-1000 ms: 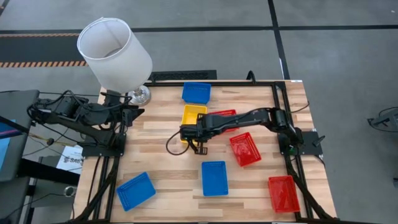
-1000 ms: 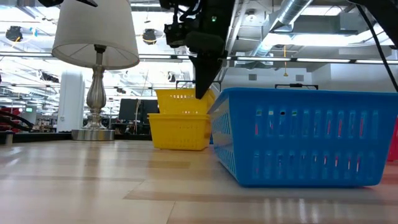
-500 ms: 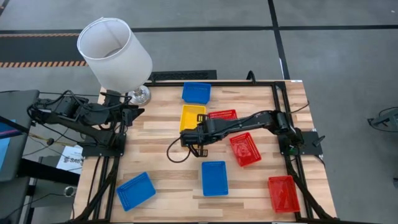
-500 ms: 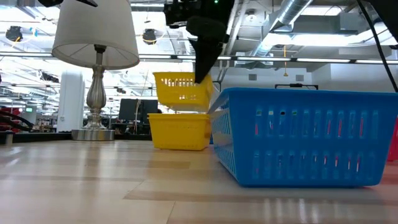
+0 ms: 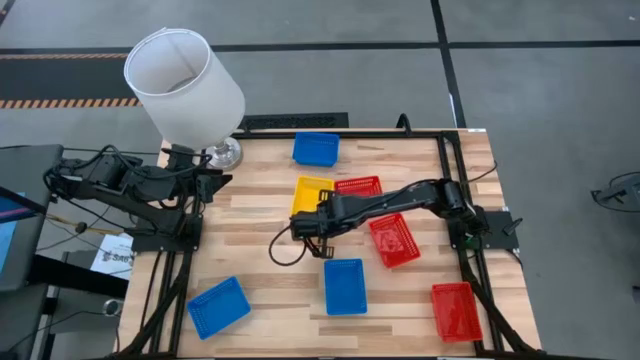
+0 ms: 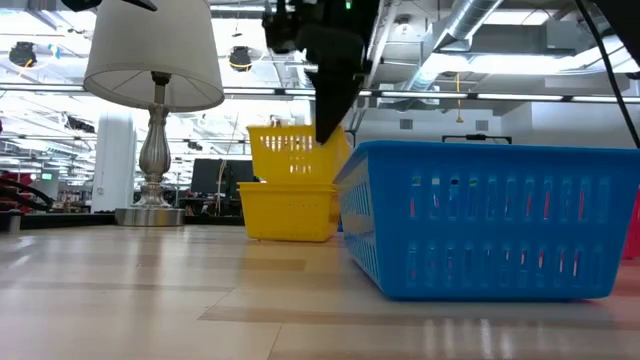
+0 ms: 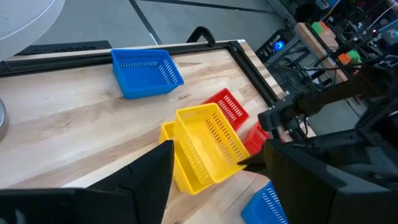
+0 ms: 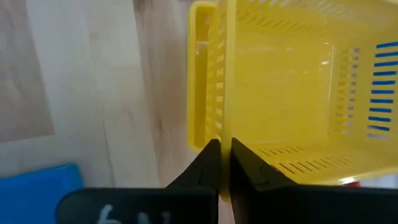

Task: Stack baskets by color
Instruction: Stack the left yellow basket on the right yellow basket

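Note:
My right gripper is shut on a yellow basket and holds it just above a second yellow basket, which rests on the table by its bottom. The upper basket is tilted. Whether it touches the lower one I cannot tell. My left gripper stands open and bare at the table's left edge, near the lamp's foot. My right gripper pinches the upper yellow basket's near end wall, with one finger outside and the other inside. The fingers come from above, slanting down. The basket is lifted off the table and tilted over the lower yellow basket.
Blue baskets lie at the far edge, at the near middle and at the near left. Red baskets lie beside the yellow pair, to its right and at the near right. A white lamp stands at the far left.
My right gripper has raised the upper yellow basket out of the lower one and drawn it a little toward the near edge. The basket has tipped and now sits slightly lower than half a second ago. The lower basket has stayed put.

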